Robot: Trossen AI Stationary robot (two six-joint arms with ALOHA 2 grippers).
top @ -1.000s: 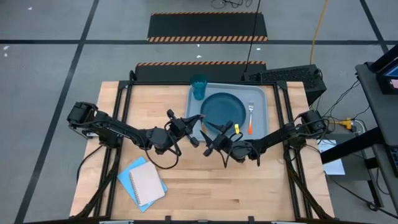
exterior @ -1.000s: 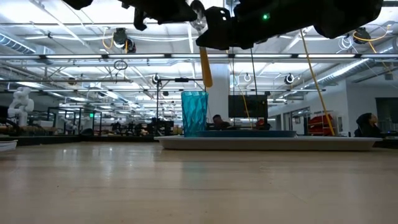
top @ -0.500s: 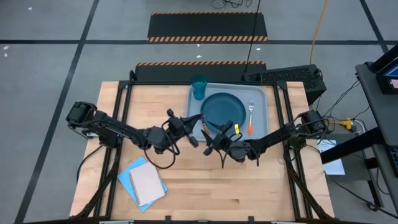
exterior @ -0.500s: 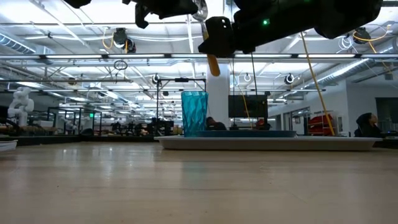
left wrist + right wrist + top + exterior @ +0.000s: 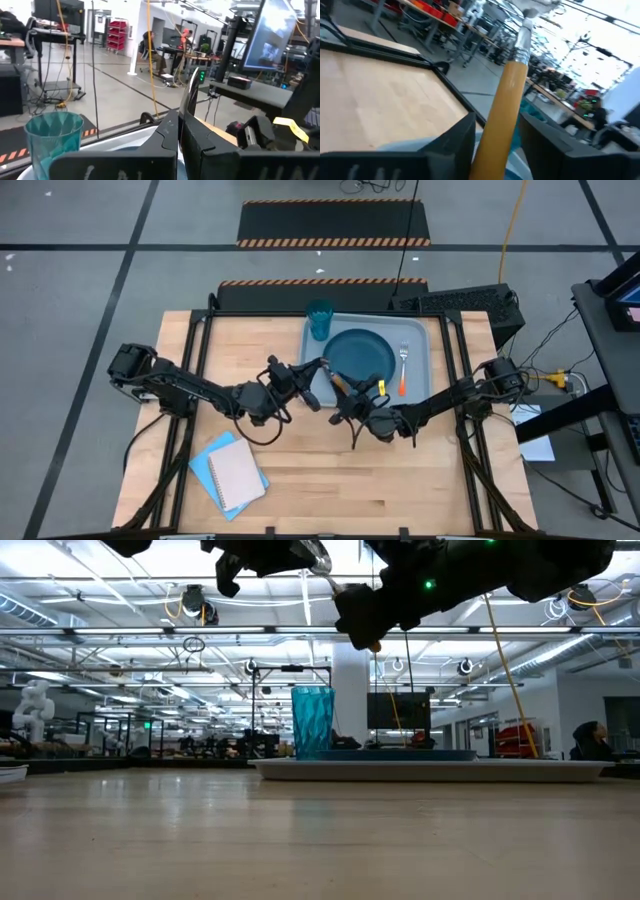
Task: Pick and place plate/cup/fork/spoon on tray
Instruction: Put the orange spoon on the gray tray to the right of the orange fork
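Note:
The spoon point(image 5: 335, 380), silver bowl and orange-yellow handle, is held in the air between my two grippers, just off the tray's near left corner. My left gripper point(image 5: 318, 368) is shut on its bowl end. My right gripper point(image 5: 341, 391) is closing on its handle. The grey-blue tray point(image 5: 427, 326) lies at the table's far middle. On it the teal-blue plate point(image 5: 358, 352) lies flat, the teal cup point(image 5: 320, 318) stands upright in the far left corner, and the fork point(image 5: 403, 368) lies right of the plate. My left gripper pinches the spoon's metal bowl point(image 5: 189, 88) between its two shut fingers; the bowl stands edge-on out of the fingertips. The fingers come level from the table's left. The spoon is clear of the table and the tray. My right gripper has the orange-yellow handle point(image 5: 503, 100) between its two fingers, one finger point(image 5: 454, 141) on each side, along the handle's lower half. The fingers come from the table's right, slanting. The handle tip point(image 5: 375, 643) sticks out below the gripper, and the spoon is tilted.
A blue and a white notebook point(image 5: 230, 472) lie at the table's near left. The table's near middle and right are bare wood. The room with benches and people shows beyond the table's far edge.
The spoon's handle has swung from hanging straight down to a slant, its tip going toward the table's right and up. My right gripper has gone with it, a little toward the tray. My left gripper has kept the bowl end nearly in place.

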